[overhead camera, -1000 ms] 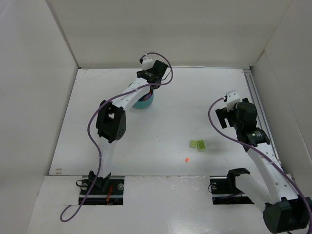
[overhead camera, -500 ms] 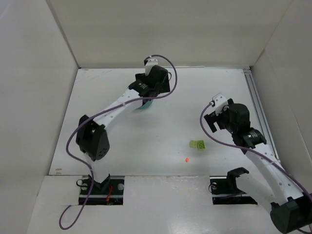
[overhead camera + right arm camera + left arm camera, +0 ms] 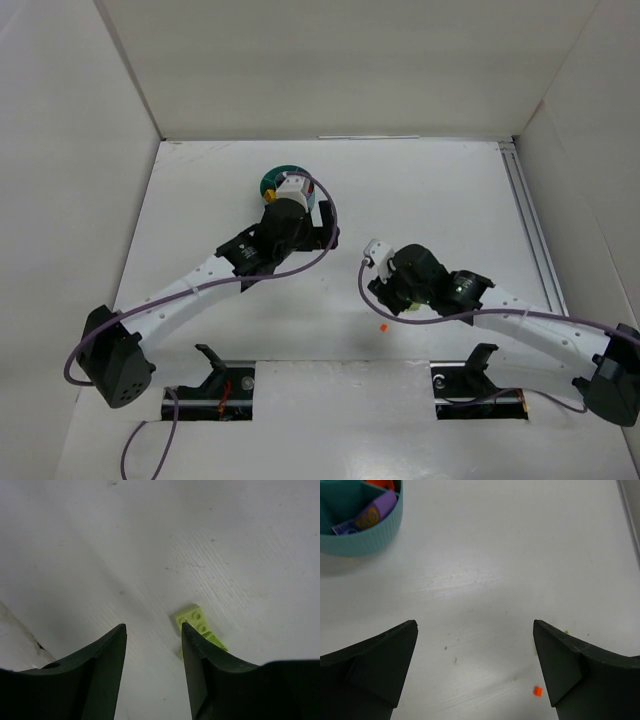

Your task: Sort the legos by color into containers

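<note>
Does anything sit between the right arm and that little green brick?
Nothing visible does. The right end effector is open, and only table shows between it and the green brick, which lies just past one fingertip.

Bricks [image 3: 367, 515] are lying in the dish [image 3: 272, 177]. The left gripper [image 3: 474, 630] is hanging just before the dish. A bit [image 3: 384, 328] and a brick [image 3: 192, 620] are lying well right of the dish and nearer the bases, the brick just beside the right gripper [image 3: 153, 630].

lab cell: white walls [image 3: 330, 70] boxing work table [image 3: 430, 190]
</note>
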Controlling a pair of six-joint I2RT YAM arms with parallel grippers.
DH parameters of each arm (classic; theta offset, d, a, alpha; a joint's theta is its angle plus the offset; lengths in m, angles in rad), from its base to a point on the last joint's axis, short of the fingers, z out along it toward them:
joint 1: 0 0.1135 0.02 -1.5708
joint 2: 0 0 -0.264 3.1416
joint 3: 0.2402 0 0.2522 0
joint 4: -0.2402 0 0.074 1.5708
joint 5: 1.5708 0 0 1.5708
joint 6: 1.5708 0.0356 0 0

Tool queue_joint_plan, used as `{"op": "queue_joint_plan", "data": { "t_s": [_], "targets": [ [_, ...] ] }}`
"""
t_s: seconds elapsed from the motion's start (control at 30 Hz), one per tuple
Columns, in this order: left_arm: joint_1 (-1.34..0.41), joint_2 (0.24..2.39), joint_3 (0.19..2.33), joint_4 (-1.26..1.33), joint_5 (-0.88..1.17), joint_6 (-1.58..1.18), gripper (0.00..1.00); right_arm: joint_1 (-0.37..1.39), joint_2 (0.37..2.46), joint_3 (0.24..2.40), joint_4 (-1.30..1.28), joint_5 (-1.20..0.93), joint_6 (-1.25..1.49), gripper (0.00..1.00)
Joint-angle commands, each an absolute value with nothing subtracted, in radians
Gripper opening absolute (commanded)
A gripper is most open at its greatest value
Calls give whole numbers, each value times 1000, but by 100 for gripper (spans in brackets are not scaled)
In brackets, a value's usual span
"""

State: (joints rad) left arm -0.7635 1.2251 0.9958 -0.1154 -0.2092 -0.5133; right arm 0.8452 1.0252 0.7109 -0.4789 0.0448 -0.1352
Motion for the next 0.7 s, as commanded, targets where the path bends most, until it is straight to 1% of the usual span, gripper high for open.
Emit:
{"op": "queue_joint_plan", "data": {
  "t_s": [0.0, 0.13, 0.2, 0.23, 0.33, 0.67],
  "targets": [
    [-778, 1181, 925, -71, -183, -549, 99, 908, 1039, 696, -466, 49, -77, 53],
    [-787, 1172, 899, -93, -183, -567, 99, 931, 1113, 696, -500, 84, -60, 53],
    [-796, 1163, 888, -104, -202, -568, 99, 931, 1141, 696, -512, 84, -38, 51],
    [-796, 1163, 876, -104, -202, -577, 99, 940, 1155, 696, -512, 84, -29, 48],
    [-796, 1163, 867, -114, -202, -577, 99, 977, 1203, 696, -512, 106, 3, 47],
    [-796, 1144, 867, -155, -241, -595, 99, 1031, 1272, 663, -477, 86, 58, 47]
  ]
}}
